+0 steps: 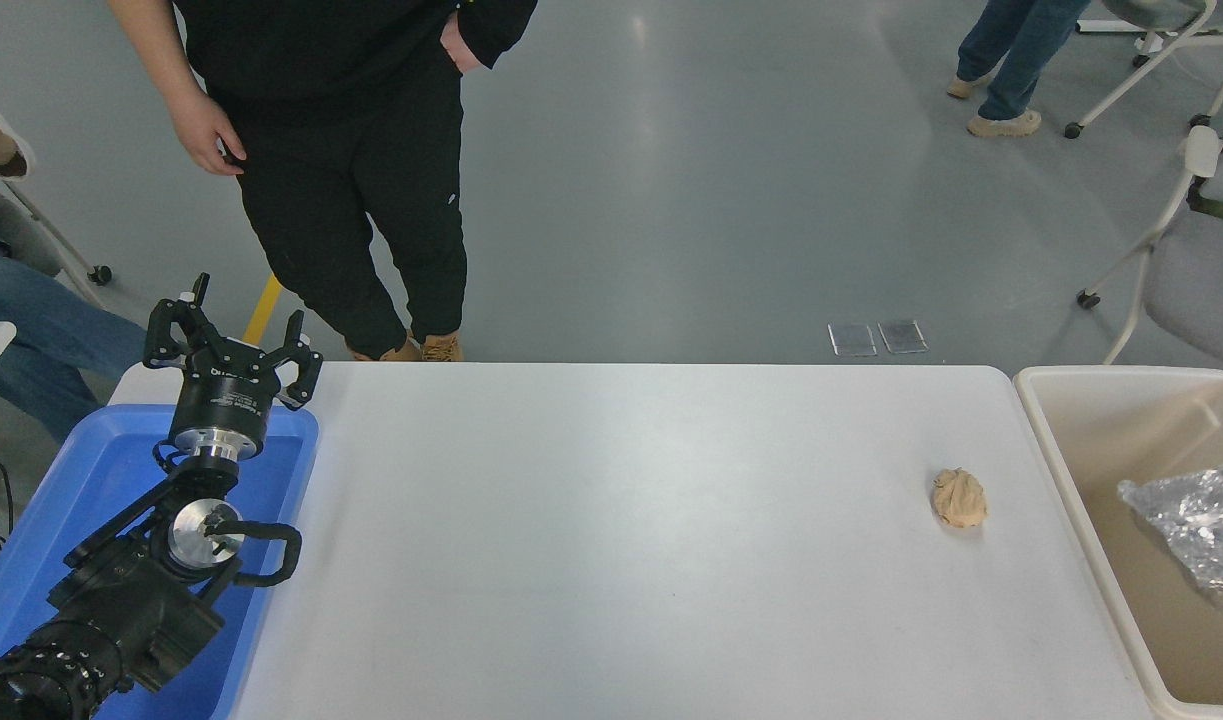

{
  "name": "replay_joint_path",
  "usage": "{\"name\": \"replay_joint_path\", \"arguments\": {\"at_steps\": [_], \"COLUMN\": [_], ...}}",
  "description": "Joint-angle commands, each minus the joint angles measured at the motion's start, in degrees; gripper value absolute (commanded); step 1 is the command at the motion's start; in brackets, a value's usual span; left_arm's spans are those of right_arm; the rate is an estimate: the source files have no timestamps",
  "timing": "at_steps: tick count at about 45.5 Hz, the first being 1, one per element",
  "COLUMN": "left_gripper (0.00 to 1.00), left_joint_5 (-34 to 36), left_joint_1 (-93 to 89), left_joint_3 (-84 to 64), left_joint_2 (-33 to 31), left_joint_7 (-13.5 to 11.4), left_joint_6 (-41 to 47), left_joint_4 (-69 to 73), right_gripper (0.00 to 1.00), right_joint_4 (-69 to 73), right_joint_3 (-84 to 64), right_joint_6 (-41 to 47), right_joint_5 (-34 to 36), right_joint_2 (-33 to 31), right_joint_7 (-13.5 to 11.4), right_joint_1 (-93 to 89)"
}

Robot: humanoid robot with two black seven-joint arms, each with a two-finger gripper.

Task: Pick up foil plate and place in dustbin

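Note:
The shiny crinkled foil plate (1196, 528) lies inside the cream-beige dustbin (1066, 470) at the table's right end, against its right side and partly cut off by the picture's edge. No gripper touches it. My right arm and gripper are out of view. My left arm is parked at the lower left, and its gripper (233, 335) stands open and empty above the blue tray.
A small tan crumpled paper ball (959, 498) lies on the white table (621, 540) near the dustbin. A shallow blue tray (41, 540) sits at the left end. A person in black (341, 150) stands at the far left side. A chair (1191, 260) stands behind the bin.

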Motion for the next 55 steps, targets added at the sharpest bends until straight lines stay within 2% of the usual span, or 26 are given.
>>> {"name": "replay_joint_path", "arguments": {"at_steps": [1, 10, 15, 18, 22, 30, 37, 43, 51, 55], "left_gripper": [0.99, 0.99, 0.99, 0.99, 0.99, 0.99, 0.99, 0.99, 0.99, 0.99], "left_joint_5": [0.00, 0.00, 0.00, 0.00, 0.00, 0.00, 0.00, 0.00, 0.00, 0.00], "left_joint_1": [0.00, 0.00, 0.00, 0.00, 0.00, 0.00, 0.00, 0.00, 0.00, 0.00], "left_joint_3": [0.00, 0.00, -0.09, 0.00, -0.09, -0.09, 0.00, 0.00, 0.00, 0.00], "left_joint_2": [-0.05, 0.04, 0.04, 0.04, 0.04, 0.04, 0.04, 0.04, 0.04, 0.04], "left_joint_7": [0.00, 0.00, 0.00, 0.00, 0.00, 0.00, 0.00, 0.00, 0.00, 0.00], "left_joint_6": [-0.04, -0.04, -0.04, -0.04, -0.04, -0.04, -0.04, -0.04, -0.04, -0.04], "left_joint_4": [-0.01, -0.01, -0.01, -0.01, -0.01, -0.01, -0.01, -0.01, -0.01, -0.01], "right_gripper": [1.00, 1.00, 1.00, 1.00, 1.00, 1.00, 1.00, 1.00, 1.00, 1.00], "right_joint_4": [0.13, 0.84, 2.85, 7.66, 12.86, 19.11, 26.49, 36.06, 42.93, 45.56], "right_joint_3": [-0.07, -1.56, -5.07, -8.23, -9.47, -12.45, -23.08, -30.56, -34.08, -34.70], "right_joint_6": [0.25, 0.96, 1.83, 5.94, 9.82, 17.47, 22.13, 25.91, 36.98, 41.64], "right_joint_5": [-0.70, -2.01, -6.84, -11.49, -13.79, -14.50, -14.41, -14.41, -14.58, -15.55], "right_joint_2": [0.53, 0.44, 0.53, 0.53, 0.97, 5.36, 8.96, 9.93, 10.02, 9.93], "right_joint_7": [-0.01, 0.08, 0.08, 0.08, 0.08, -0.36, -0.54, -0.63, -0.80, -1.68], "right_joint_1": [2.33, 12.16, 20.07, 27.60, 33.61, 41.96, 51.63, 60.94, 70.97, 74.66]}}
